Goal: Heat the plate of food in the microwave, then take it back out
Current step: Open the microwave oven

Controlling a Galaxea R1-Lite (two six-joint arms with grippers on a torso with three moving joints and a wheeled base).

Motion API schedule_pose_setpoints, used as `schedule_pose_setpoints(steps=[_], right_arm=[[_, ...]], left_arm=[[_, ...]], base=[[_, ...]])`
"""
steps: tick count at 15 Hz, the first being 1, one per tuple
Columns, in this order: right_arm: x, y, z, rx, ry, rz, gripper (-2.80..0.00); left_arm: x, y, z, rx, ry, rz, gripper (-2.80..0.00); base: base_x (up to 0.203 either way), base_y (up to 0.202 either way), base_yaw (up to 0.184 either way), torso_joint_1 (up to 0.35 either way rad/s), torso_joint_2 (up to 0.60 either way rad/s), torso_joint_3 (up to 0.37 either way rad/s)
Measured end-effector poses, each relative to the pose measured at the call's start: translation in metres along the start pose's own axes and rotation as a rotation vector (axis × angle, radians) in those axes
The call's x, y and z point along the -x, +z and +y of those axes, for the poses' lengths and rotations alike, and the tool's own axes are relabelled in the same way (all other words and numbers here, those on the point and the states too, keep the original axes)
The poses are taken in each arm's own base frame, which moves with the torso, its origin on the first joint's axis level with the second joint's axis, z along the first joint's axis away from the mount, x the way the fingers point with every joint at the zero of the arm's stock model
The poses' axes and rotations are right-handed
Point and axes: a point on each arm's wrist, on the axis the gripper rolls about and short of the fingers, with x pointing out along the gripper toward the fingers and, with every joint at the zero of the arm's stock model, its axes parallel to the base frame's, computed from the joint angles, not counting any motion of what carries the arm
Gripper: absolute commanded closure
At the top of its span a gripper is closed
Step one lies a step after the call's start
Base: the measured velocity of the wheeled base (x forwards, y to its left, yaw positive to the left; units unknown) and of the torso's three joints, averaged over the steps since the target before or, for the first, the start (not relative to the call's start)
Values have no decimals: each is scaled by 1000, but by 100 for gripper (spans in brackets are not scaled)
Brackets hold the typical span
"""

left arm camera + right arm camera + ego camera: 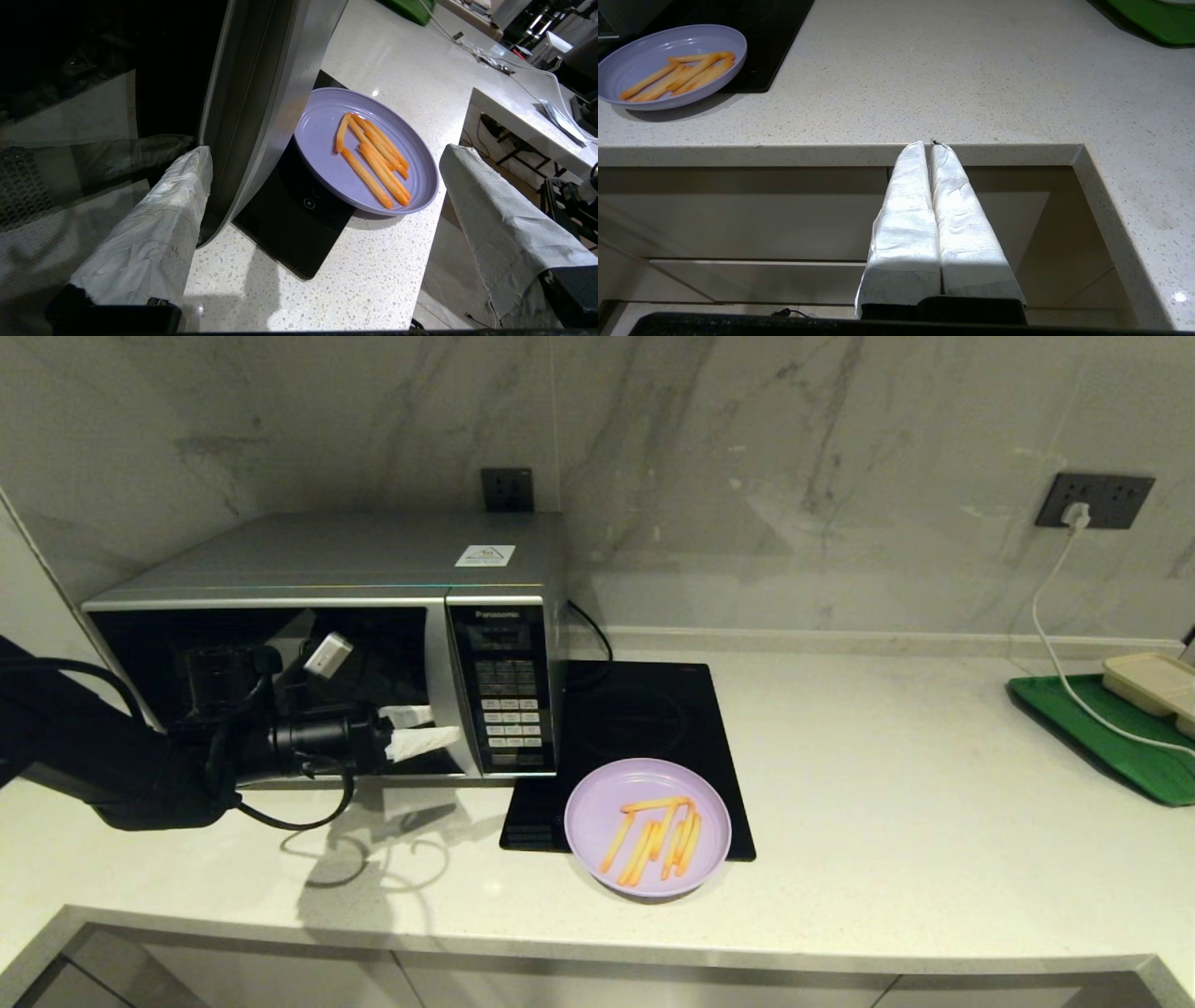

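Since the left gripper point(425, 730) sits mid-left with its fingers point(154, 224) spread wide and empty around the microwave point(336, 644) handle, a sloppy close could slip off, leaving the plate of food point(648, 827) stuck bottom-center on the table point(887, 803).

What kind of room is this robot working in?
Most likely a home-style kitchen: a microwave and a flat black induction cooktop sit on a pale stone counter against a marble-look wall with sockets.
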Motion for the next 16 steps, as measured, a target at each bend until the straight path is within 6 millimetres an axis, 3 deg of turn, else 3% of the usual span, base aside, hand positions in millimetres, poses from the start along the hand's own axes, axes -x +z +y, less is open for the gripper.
schedule_pose_setpoints(steps=[16], right_arm=[[0, 0, 0, 0, 0, 0, 0]], left_arm=[[-1, -9, 3, 21, -92, -1, -280]], base=[[0, 0, 0, 0, 0, 0]])
